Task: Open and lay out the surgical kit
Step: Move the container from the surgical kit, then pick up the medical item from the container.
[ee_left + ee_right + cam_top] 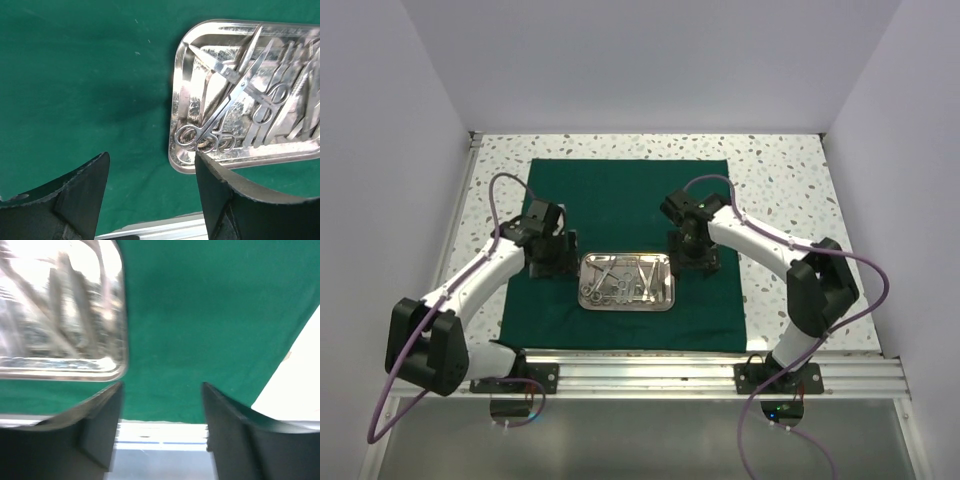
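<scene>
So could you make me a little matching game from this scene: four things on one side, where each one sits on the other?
1 green cloth
2 steel tray
3 silver instruments
4 left gripper

A inside the tray
B open, over the cloth left of the tray
C spread flat on the speckled table
D lying on the cloth near its front edge

Pairs: 1-C, 2-D, 3-A, 4-B
</scene>
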Robot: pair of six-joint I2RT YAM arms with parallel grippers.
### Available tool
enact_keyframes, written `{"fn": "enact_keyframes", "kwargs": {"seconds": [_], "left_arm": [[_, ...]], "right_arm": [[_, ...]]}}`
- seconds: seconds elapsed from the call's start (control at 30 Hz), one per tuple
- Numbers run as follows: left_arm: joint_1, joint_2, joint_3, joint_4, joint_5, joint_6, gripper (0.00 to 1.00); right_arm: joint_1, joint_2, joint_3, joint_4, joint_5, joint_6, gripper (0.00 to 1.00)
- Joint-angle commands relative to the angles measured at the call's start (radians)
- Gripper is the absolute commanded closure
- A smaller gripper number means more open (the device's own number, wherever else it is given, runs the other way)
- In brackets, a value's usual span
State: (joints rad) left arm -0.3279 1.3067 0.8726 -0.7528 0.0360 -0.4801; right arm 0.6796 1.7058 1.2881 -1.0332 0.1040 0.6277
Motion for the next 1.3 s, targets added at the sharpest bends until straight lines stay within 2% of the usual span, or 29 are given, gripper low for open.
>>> {"fn": "enact_keyframes", "kwargs": {"seconds": [0.0,0.07,0.17,0.53,1.27], "left_arm": [[0.003,-0.063,0.069,-0.062,-0.074,0.027,0.27],[0.003,-0.084,0.074,-0.072,-0.12,0.038,0.27],[0.003,-0.101,0.057,-0.072,-0.148,0.054,0.28],[0.003,-0.161,0.005,-0.04,-0.14,0.054,0.28],[0.001,-0.15,0.002,-0.033,-0.113,0.069,0.29]], "right_arm": [[-0.002,-0.046,0.097,-0.013,0.023,-0.005,0.37],[-0.002,-0.019,0.132,0.005,0.011,-0.006,0.47],[0.001,0.037,0.165,0.019,0.003,-0.01,0.5],[0.038,0.181,0.252,0.05,-0.03,-0.029,0.55],[0.083,0.365,0.263,0.13,-0.026,-0.011,0.61]]}}
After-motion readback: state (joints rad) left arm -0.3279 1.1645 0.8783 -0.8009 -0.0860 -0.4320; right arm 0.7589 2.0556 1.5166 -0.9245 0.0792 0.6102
